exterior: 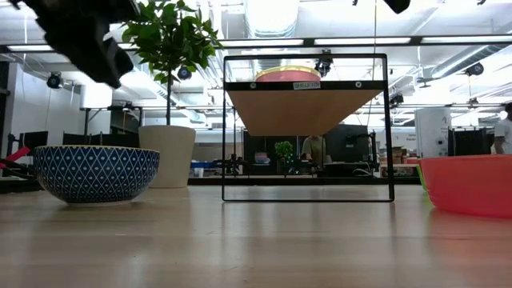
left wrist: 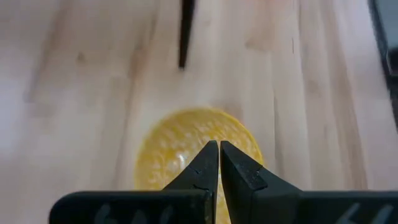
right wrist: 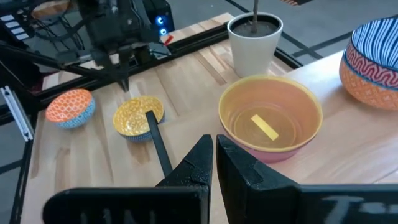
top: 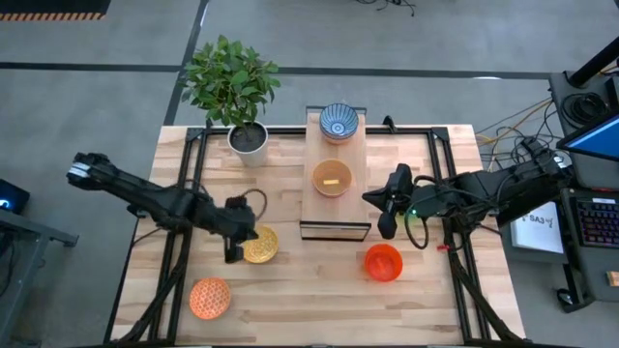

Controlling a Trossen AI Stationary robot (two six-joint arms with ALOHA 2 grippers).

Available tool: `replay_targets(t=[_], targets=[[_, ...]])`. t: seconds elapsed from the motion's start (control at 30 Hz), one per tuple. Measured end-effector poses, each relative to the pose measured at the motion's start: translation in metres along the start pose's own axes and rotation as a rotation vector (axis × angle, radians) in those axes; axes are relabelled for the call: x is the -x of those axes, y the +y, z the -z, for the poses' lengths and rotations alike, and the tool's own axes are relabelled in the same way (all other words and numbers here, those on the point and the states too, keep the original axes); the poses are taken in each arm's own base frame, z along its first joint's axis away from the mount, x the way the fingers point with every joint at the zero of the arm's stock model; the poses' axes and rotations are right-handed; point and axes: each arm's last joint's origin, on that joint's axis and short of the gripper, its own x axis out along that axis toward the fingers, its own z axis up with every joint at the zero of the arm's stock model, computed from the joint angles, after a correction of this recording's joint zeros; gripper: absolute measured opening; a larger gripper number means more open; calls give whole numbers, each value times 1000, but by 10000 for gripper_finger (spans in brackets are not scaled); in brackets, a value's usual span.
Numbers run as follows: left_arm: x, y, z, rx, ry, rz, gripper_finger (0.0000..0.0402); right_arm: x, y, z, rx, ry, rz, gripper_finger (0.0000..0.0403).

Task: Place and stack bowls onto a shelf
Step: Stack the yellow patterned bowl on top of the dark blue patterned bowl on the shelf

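Left gripper (top: 235, 253), fingers pressed together, hovers beside the yellow bowl (top: 260, 245); orange bowl (top: 209, 298) waits nearby. Three bowls sit on the shelf (top: 319, 174). Right gripper (top: 385, 228), fingers together, hangs beside the shelf. Stacking seems barely begun.

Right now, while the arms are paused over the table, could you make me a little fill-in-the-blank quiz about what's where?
1. The shelf holds ____ bowls.
2. The left gripper hangs beside the ____ bowl.
3. The amber bowl has a small yellow ____ lying inside it.
4. The right gripper is beside the ____.

Missing words: three; yellow; strip; shelf
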Motion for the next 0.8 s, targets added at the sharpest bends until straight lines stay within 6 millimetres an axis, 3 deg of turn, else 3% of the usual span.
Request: replay_targets(t=[0.27,0.63,0.8], targets=[[-17,-20,-14,-34,153,34,21,-2,-1,5,17,24,13,12],[-58,-41,-3,-49,348,38,159,-7,-3,14,34,51,22,12],[-79,-49,5,-46,402,27,196,-7,-3,14,48,54,19,12]])
